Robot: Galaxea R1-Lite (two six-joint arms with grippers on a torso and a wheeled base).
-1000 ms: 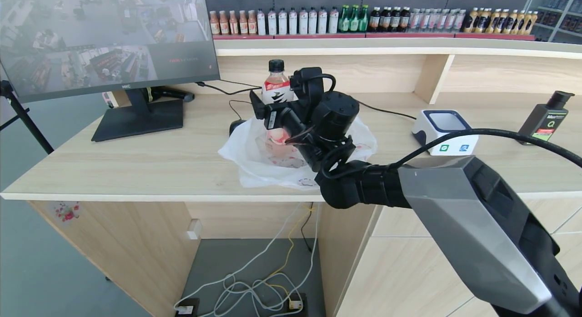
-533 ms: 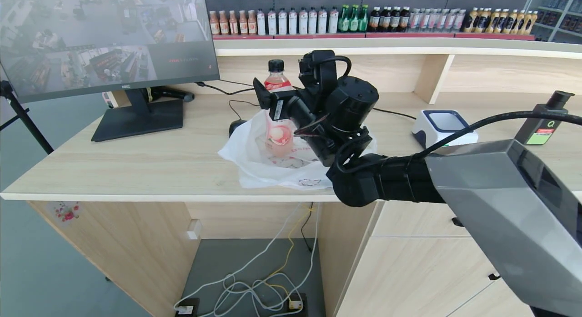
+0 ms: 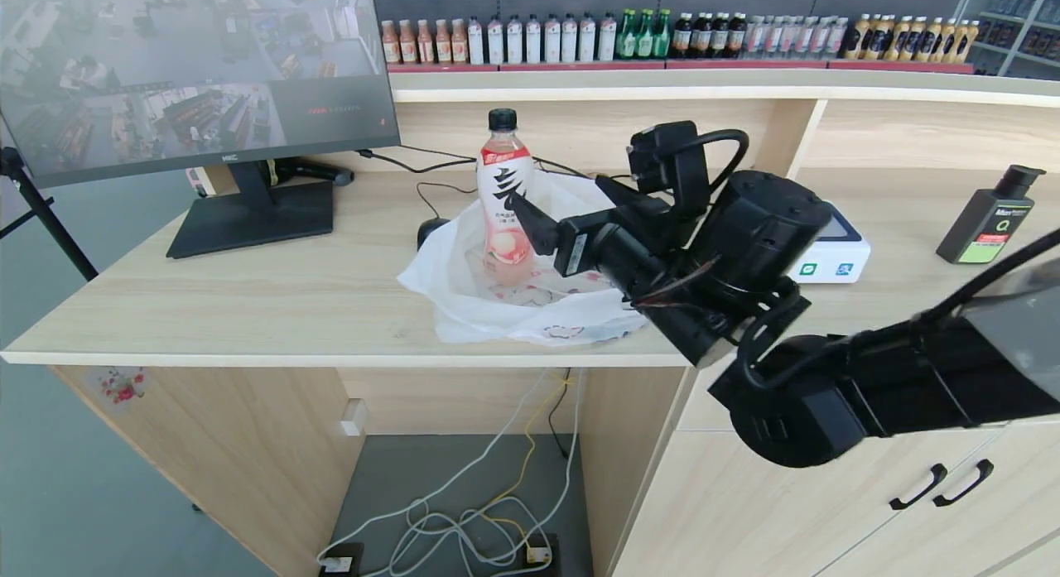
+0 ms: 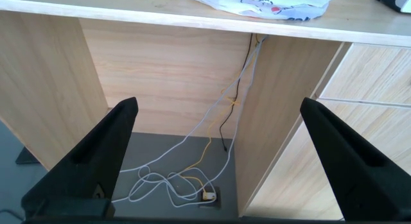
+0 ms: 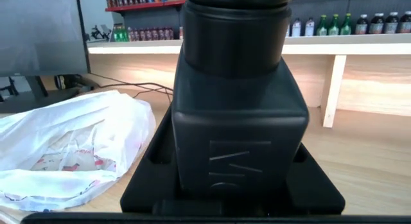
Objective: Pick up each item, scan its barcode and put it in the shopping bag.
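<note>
Right gripper [image 3: 534, 221] hangs over the shopping bag [image 3: 464, 304], and its tip is just beside the drink bottle [image 3: 505, 196]. I cannot tell if it is open or closed, or if it touches the drink bottle. The drink bottle stands up straight inside the shopping bag. It has a black cap and pink drink in it.

The shopping bag is white and crinkly. It sits on a long wooden counter [image 3: 248, 304], near the front edge. To the left of the shopping bag stands a big monitor [image 3: 190, 64] on a black foot. A small black mouse [image 3: 429, 228] lies right behind the shopping bag. To the right of the shopping bag is a white scanner [image 3: 836, 254], partly hidden by the arm. Farther right stands a dark pump bottle [image 3: 990, 217].

Far behind the shopping bag, a shelf [image 3: 662, 64] holds a long row of drinks. Under the counter, below the shopping bag, cables [image 3: 464, 527] lie tangled on the floor. A cupboard door [image 3: 828, 511] there has 2 black handles.

The left gripper [image 4: 218, 103] is low down, below the shopping bag, with its 2 fingers [image 4: 122, 147] spread wide and nothing between them.
</note>
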